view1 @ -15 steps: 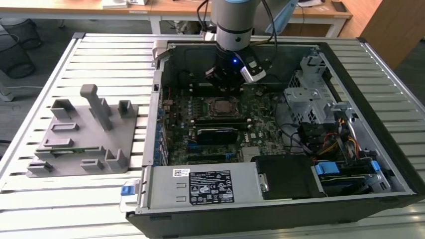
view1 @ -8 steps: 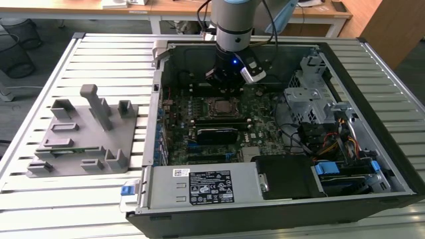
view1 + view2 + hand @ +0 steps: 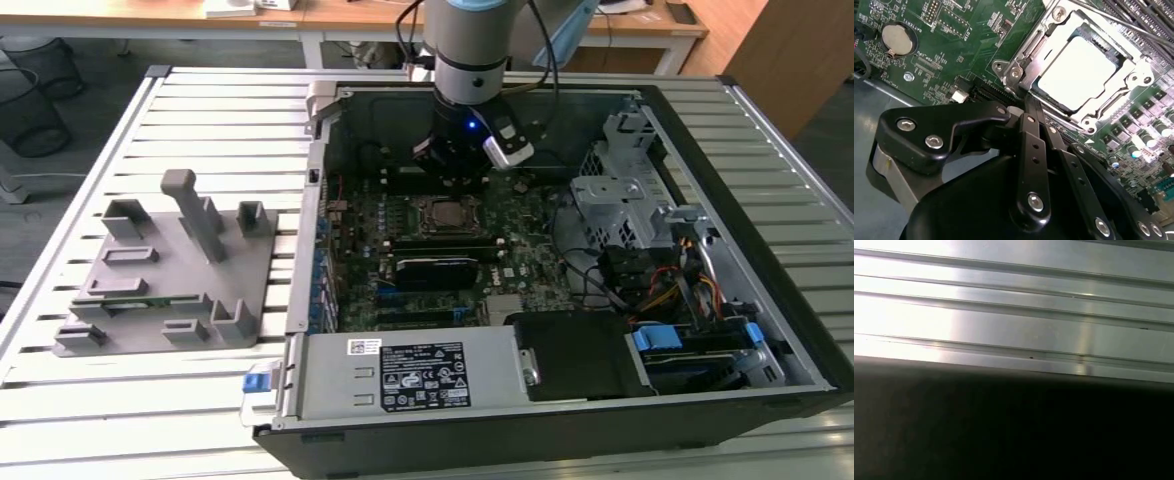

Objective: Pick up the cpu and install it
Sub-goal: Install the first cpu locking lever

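the cpu [image 3: 1081, 75], a flat square with a smooth pale silver top, sits in the shiny metal socket frame [image 3: 1019, 75] on the green motherboard [image 3: 944, 40]. the matte black tool [image 3: 1026, 107] hangs beside it, fingers clenched, empty.

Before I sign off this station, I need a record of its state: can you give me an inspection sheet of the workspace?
Surface: slatted metal table, open black computer case lying on it.
Job's things: silver-grey square cpu sits in the metal socket frame on the green motherboard.
Clutter: grey plastic fixture block on the table at the exterior view's left.
Grippers: black gripper above the board beside the socket, holding nothing.
Cables: coloured wire bundle inside the case, exterior view's right.
Surroundings: wooden desks, black mesh bin.
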Available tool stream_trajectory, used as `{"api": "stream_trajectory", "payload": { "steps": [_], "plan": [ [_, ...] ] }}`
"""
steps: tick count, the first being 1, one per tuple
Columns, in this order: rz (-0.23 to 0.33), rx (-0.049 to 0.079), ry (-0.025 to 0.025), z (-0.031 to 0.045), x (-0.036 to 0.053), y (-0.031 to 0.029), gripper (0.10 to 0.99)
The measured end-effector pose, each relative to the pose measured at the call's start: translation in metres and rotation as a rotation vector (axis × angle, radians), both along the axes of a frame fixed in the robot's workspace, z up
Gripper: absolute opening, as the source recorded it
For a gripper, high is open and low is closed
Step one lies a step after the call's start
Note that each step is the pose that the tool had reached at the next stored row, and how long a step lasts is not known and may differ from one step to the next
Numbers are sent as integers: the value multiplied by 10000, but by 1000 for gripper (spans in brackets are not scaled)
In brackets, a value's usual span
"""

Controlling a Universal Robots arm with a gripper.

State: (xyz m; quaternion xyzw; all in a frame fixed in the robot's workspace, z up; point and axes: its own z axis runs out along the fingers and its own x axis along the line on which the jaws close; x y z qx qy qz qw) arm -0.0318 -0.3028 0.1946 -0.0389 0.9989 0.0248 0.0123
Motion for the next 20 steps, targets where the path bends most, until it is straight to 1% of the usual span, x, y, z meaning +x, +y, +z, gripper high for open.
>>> {"api": "stream_trajectory", "payload": {
  "steps": [3, 7, 9, 20],
  "plan": [
    [0, 24, -10, 21, 2, 4, 106],
    [0, 7, -2, 95, 1, 1, 106],
    [0, 6, -1, 114, 1, 1, 106],
    [0, 6, -1, 112, 1, -32, 106]
  ]
}}
